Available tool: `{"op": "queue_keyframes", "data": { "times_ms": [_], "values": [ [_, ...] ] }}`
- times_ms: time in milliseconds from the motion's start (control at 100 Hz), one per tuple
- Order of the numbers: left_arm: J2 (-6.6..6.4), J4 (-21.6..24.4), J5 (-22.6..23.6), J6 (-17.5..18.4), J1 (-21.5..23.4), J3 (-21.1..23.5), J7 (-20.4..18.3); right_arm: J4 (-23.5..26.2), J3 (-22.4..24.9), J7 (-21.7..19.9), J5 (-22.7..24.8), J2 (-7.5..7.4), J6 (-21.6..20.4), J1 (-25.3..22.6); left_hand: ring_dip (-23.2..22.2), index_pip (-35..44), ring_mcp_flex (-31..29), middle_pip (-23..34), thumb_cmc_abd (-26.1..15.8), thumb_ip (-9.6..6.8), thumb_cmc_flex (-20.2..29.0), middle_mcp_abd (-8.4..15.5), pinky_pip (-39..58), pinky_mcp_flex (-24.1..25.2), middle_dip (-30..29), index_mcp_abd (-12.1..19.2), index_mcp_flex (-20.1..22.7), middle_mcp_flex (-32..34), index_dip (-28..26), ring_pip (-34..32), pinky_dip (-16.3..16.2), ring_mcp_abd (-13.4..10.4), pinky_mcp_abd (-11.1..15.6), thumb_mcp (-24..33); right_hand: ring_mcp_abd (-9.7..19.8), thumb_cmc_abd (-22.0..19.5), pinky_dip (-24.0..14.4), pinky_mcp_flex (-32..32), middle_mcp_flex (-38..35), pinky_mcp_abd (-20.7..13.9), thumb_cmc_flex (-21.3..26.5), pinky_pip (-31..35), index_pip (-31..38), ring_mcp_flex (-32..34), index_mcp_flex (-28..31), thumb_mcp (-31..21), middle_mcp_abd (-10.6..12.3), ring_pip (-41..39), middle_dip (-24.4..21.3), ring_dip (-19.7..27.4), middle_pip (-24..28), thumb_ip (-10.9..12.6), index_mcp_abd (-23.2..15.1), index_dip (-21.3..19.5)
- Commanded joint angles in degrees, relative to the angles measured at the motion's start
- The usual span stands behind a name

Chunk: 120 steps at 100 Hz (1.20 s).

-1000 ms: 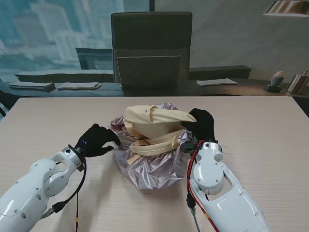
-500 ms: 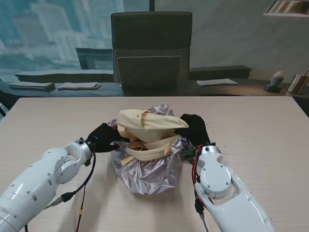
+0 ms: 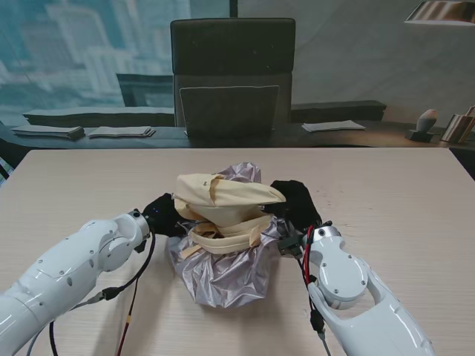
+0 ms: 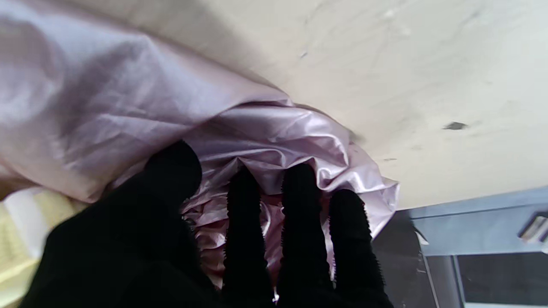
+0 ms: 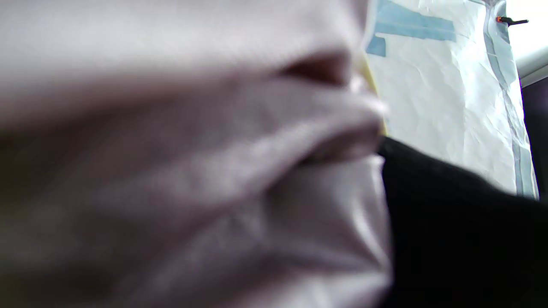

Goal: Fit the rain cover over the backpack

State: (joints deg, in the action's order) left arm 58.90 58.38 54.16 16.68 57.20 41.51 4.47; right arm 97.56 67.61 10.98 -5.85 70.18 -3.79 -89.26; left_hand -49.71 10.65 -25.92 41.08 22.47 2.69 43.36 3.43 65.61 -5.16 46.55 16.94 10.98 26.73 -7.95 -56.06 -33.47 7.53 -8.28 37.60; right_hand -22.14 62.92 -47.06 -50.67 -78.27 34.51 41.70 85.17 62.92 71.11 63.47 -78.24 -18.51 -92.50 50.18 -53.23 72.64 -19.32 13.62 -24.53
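A cream backpack (image 3: 223, 199) sits in the middle of the table (image 3: 401, 208), nested in a crumpled silver-lilac rain cover (image 3: 223, 273) that wraps its underside and sides. My left hand (image 3: 165, 215), in a black glove, presses against the bundle's left side. In the left wrist view its fingers (image 4: 299, 222) and thumb are bunched into a fold of the rain cover (image 4: 257, 124). My right hand (image 3: 295, 202) grips the bundle's right side. Blurred rain cover (image 5: 192, 171) fills the right wrist view beside the glove (image 5: 462, 231). The backpack's top and straps (image 3: 223, 239) stay uncovered.
A dark office chair (image 3: 232, 74) stands behind the table's far edge. Papers (image 3: 119, 132) and a sheet (image 3: 333, 126) lie on the dark bench behind. Cables (image 3: 130, 297) hang from my left forearm near the table.
Both hands have closed in toward each other. The bundle is squeezed narrower and taller, and it has shifted toward me and to the left.
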Motion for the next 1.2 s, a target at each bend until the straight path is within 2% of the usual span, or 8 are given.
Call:
{"op": "queue_keyframes", "data": {
  "times_ms": [0,210,400,590,660,830,970,1190],
  "values": [
    [1.17,-1.7,-0.5,3.4,-1.1,-0.4,1.2,0.5,-0.2,-1.2,-0.3,-0.08,0.4,0.0,-1.2,-6.6,-1.8,2.3,2.0,-1.31,-1.1,2.3,3.1,-0.2,0.3,2.5,-1.7,-2.2,3.2,-2.8,-1.5,-1.8,2.0,2.7,3.2,-4.9,-0.6,0.2,-4.9,1.4,4.1,-0.1,3.2,3.1,2.0,-5.4,-9.9,-3.2,0.7,-0.2,2.8,2.8,-8.4,-3.1],
    [2.59,-6.8,-4.1,9.1,-4.1,-4.5,5.1,0.5,-0.4,-1.1,-0.5,-0.01,0.8,0.0,-1.1,-6.9,-4.8,4.6,5.0,-1.09,-3.1,2.6,3.9,-2.1,1.3,2.7,-1.2,-1.2,0.2,-4.6,-1.8,-2.6,1.7,2.1,3.2,-4.9,-0.9,0.5,-4.9,1.2,4.0,-0.2,3.2,3.1,2.0,-5.3,-9.9,-3.2,0.8,-0.2,2.8,2.8,-8.5,-3.2],
    [1.87,-6.3,-4.4,7.4,-7.4,-10.2,-1.3,0.6,-0.2,-1.7,-0.9,-0.14,0.5,0.1,-2.7,20.8,-2.8,4.0,5.0,-0.66,-3.0,3.2,0.0,1.9,3.0,1.4,-1.8,-2.4,-10.4,-5.4,-0.1,-2.7,0.8,4.8,3.2,-4.9,-1.1,0.7,-4.9,1.1,4.0,-0.3,3.2,3.1,2.0,-5.4,-9.9,-3.2,0.8,-0.2,2.8,2.8,-8.5,-3.2],
    [0.45,-3.6,-2.5,4.4,-7.5,-11.0,-6.1,0.6,0.2,-1.5,0.2,-0.19,0.2,0.4,-3.7,33.4,-0.4,2.5,5.0,-0.74,-7.7,2.5,-2.4,5.2,4.2,0.8,11.0,-3.8,-16.6,-3.9,1.4,-2.1,0.6,-0.2,3.2,-4.9,-1.3,0.6,-4.9,0.9,4.1,-0.2,3.2,3.1,1.9,-5.4,-9.8,-3.2,0.9,-0.2,2.7,2.8,-8.5,-3.3],
    [-0.66,-0.5,0.2,3.8,-5.8,-8.0,-8.9,0.1,0.2,-0.6,1.6,-0.09,0.2,0.6,-3.7,39.6,-0.1,1.9,6.7,0.65,-7.1,2.2,-3.3,5.8,4.2,1.7,16.4,-3.5,-19.7,-3.3,2.0,-2.1,0.3,-5.8,3.2,-4.9,-1.4,0.3,-4.9,1.1,4.2,-0.2,3.1,3.1,2.0,-5.4,-9.8,-3.2,0.9,-0.2,2.7,2.8,-8.2,-3.3],
    [-2.60,6.3,7.5,4.5,1.8,3.4,-13.2,-2.4,-0.2,3.3,9.0,0.23,-0.5,1.6,-3.1,50.5,-0.5,0.6,7.8,-0.22,-4.4,1.7,-4.4,6.5,3.6,7.7,25.7,-1.2,-32.7,-2.1,2.7,-1.7,-0.5,-14.4,3.6,-4.8,-1.3,-1.3,-4.9,1.7,4.7,-0.3,3.3,3.2,2.2,-5.3,-10.1,-3.5,1.1,-0.4,2.9,2.9,-7.1,-3.3],
    [-3.23,12.6,13.1,6.0,10.2,14.5,-14.1,-6.1,-1.0,5.6,21.2,-0.51,-2.4,3.1,-2.8,52.4,-1.5,-0.2,7.2,-0.04,-6.5,1.4,-4.3,6.4,2.5,6.3,29.0,0.2,-42.5,-1.6,2.7,-1.5,-0.9,-13.3,3.7,-4.7,-1.0,-2.5,-4.9,2.5,5.1,-0.7,3.3,3.1,2.2,-5.2,-10.5,-3.9,1.2,-0.7,2.9,3.1,-6.4,-3.0],
    [-3.37,21.5,19.9,7.2,20.9,27.7,-13.9,-9.6,-2.7,6.7,33.5,-2.06,-4.6,4.9,-2.0,53.0,-2.6,-1.8,6.2,0.21,-7.5,1.1,-4.9,6.0,0.8,5.5,29.7,1.2,-46.5,-0.2,3.0,-1.5,-1.8,-12.6,4.1,-4.8,-0.7,-3.1,-4.9,2.5,5.0,-1.0,3.4,3.1,2.3,-5.2,-10.3,-3.9,1.3,-0.7,3.0,3.1,-6.7,-2.9]
  ]
}}
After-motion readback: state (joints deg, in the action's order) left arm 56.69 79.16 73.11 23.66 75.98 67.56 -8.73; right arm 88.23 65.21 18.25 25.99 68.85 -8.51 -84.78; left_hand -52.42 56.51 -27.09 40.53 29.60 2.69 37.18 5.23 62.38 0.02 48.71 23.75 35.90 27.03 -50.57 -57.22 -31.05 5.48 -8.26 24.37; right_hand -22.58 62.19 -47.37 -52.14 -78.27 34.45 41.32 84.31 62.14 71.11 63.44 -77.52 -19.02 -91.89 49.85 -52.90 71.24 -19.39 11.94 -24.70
